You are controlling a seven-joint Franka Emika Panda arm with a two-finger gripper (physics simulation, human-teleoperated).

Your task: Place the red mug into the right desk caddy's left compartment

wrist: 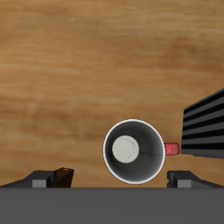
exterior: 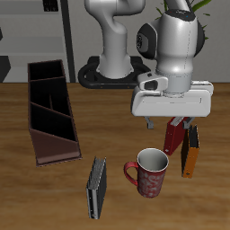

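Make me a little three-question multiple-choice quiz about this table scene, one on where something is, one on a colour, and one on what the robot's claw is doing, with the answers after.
1. Where is the red mug?
A. Inside the right desk caddy
B. On the bare table, near its front edge
C. On top of a book

2. What colour is the mug's inside?
A. Pale grey
B. Black
C. Yellow

3. What is the gripper doing?
A. Holding the mug in the air
B. Resting inside the caddy
C. Hanging above the table, holding nothing

Answers:
1 B: the mug stands on the wood, well apart from the caddy.
2 A: the wrist view looks straight down into its pale grey bowl.
3 C: the mug sits on the table below the gripper, with nothing between the fingers.
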